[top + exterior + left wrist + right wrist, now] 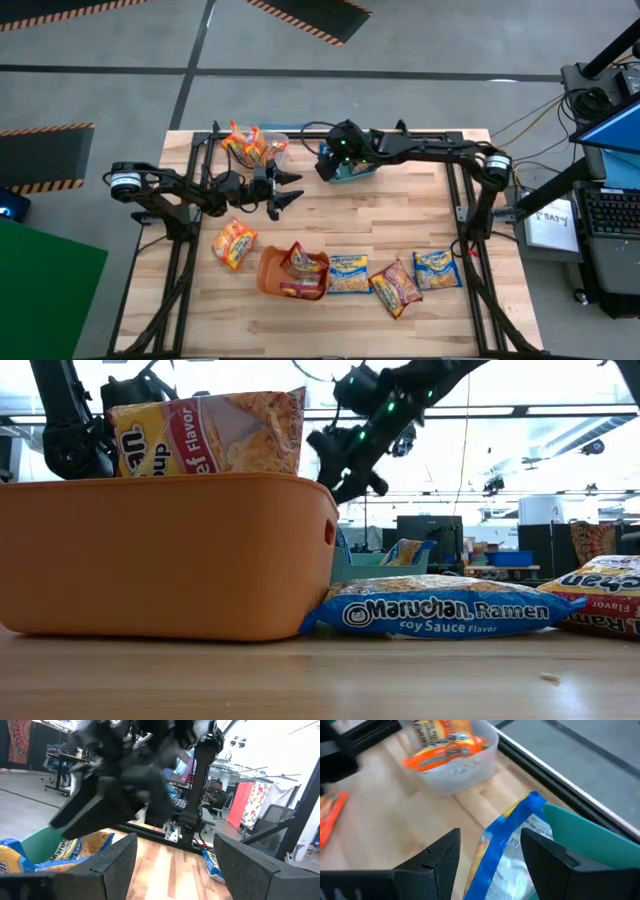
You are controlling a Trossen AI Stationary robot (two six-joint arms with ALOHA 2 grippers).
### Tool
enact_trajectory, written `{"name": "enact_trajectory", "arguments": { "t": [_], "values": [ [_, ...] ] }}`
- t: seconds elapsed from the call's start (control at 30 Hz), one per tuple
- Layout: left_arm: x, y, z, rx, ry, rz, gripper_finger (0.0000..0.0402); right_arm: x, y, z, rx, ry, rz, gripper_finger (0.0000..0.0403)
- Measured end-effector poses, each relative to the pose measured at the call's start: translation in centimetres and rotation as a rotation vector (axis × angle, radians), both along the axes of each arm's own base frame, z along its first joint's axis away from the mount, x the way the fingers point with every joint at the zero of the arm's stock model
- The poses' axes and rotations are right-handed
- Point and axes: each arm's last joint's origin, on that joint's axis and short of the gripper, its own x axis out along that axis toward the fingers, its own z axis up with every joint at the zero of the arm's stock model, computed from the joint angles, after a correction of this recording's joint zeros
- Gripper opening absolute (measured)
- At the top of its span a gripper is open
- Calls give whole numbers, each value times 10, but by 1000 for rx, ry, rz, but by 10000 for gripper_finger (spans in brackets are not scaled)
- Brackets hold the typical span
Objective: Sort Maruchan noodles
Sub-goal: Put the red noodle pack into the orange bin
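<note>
Teal tub [352,168] at the table's far edge: mostly hidden under right gripper [335,163] from above. Right wrist view: blue packet [507,852] leaning in the tub, between parted fingers, grip uncertain. Left gripper [288,190] mid-table, jaws wide, empty. Other packets [347,274] along the near edge.

Seen from directly overhead, the wooden table [330,225] fills the middle of the frame. A second camera sits at tabletop level, tight against the orange tub [165,555], facing the room behind. Each wrist camera looks past its own fingers; both catch the teal tub [592,837], also visible from above.
</note>
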Motion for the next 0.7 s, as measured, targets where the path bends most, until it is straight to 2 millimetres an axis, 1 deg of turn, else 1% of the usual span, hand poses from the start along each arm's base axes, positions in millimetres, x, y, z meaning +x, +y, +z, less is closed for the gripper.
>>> {"name": "enact_trajectory", "arguments": {
  "t": [0.17,0.23,0.3,0.43,0.53,0.7],
  "values": [
    [0,0,0,-16,-3,-5,246,-13,31,27,-29,26,131,196],
    [0,0,0,-16,-3,-5,246,-18,45,34,-3,37,223,193],
    [0,0,0,-16,-2,-5,246,-22,59,37,48,41,342,190],
    [0,0,0,-16,-3,-6,246,-28,88,33,211,42,568,180],
    [0,-1,0,-18,-3,-11,246,-30,109,25,326,83,692,172],
    [1,-6,0,-37,-5,-37,246,-32,141,10,428,204,728,159]
  ]
}}
